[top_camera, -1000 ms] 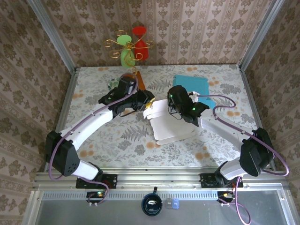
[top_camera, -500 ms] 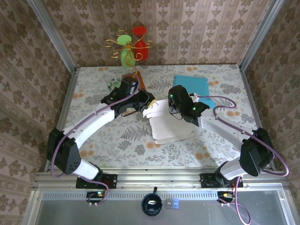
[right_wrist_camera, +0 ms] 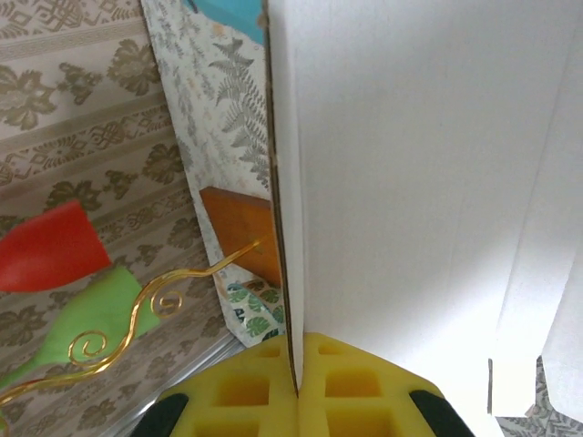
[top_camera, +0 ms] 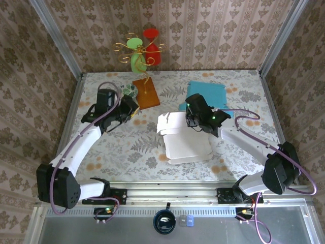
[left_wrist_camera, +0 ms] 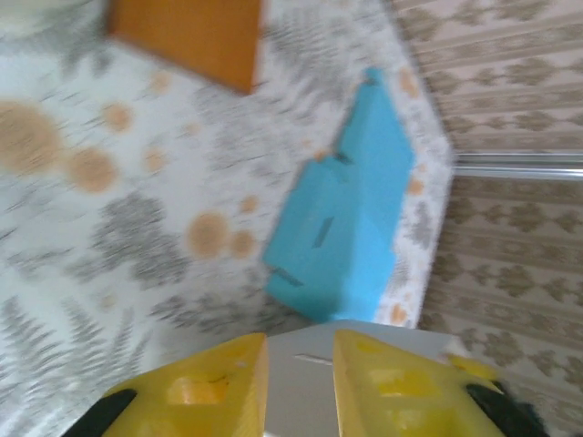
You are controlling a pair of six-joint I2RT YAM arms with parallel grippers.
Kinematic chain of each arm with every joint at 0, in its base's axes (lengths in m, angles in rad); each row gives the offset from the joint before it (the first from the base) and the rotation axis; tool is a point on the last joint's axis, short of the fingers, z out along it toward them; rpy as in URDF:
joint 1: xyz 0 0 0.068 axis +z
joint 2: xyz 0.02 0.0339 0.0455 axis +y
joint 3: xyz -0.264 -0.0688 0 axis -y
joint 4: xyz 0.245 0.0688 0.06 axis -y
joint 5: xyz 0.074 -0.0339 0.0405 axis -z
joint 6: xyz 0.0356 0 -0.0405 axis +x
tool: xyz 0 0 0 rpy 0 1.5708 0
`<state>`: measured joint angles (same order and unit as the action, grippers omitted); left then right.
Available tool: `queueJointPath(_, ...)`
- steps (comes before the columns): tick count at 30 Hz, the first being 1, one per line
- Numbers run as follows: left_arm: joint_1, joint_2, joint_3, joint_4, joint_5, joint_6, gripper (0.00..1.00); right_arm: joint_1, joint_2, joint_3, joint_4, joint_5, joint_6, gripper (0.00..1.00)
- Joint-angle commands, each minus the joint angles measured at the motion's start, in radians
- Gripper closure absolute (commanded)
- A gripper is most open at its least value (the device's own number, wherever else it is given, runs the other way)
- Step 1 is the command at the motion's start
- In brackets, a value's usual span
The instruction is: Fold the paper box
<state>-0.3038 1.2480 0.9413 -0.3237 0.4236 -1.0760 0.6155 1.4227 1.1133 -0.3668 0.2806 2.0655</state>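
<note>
The white paper box [top_camera: 187, 140] is found near the middle of the table [top_camera: 101, 147], half-formed, with one panel stood upright. That panel's edge is clenched between the pads of the right gripper [right_wrist_camera: 296, 369], at the box's 12 o'clock side. The left gripper [top_camera: 133, 108] is held well apart at the box's 10 o'clock, its jaws slightly parted and nothing grasped.

With the box held at one edge only, it could be dragged or swung round when the panel is pushed over. The thin card could also be creased off its score line, or slipped from the pads. If the box is shoved towards 1 o'clock, the blue flattened carton [top_camera: 208, 91] may be struck.

Counted:
- One white paper box
- One blue flattened carton
- One ornament stand [top_camera: 146, 93]
- One patterned dish [top_camera: 128, 90]
- Two grippers
</note>
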Motion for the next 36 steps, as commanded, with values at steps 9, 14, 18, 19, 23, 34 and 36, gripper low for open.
queueJointPath(9, -0.124, 0.168, -0.382, 0.559, 0.053, -0.055, 0.78, -0.033, 0.048, 0.063, -0.099, -0.003, 0.129, 1.00)
queueJointPath(14, -0.191, 0.297, -0.459, 0.903, 0.034, -0.171, 0.69, -0.038, 0.065, 0.071, -0.094, -0.010, 0.148, 1.00)
queueJointPath(18, -0.211, 0.379, -0.483, 1.039, 0.033, -0.230, 0.69, -0.046, 0.070, 0.071, -0.087, -0.014, 0.174, 1.00)
queueJointPath(19, -0.218, 0.393, -0.481, 1.056, 0.032, -0.238, 0.69, -0.049, 0.073, 0.072, -0.087, -0.014, 0.177, 1.00)
queueJointPath(23, -0.247, 0.440, -0.469, 1.112, 0.023, -0.272, 0.67, -0.060, 0.074, 0.079, -0.086, -0.024, 0.190, 1.00)
queueJointPath(34, -0.278, 0.594, -0.501, 1.451, -0.022, -0.453, 0.65, -0.098, 0.061, 0.053, -0.040, -0.059, 0.239, 1.00)
queueJointPath(36, -0.284, 0.612, -0.503, 1.489, -0.027, -0.479, 0.65, -0.111, 0.052, 0.044, -0.025, -0.065, 0.247, 1.00)
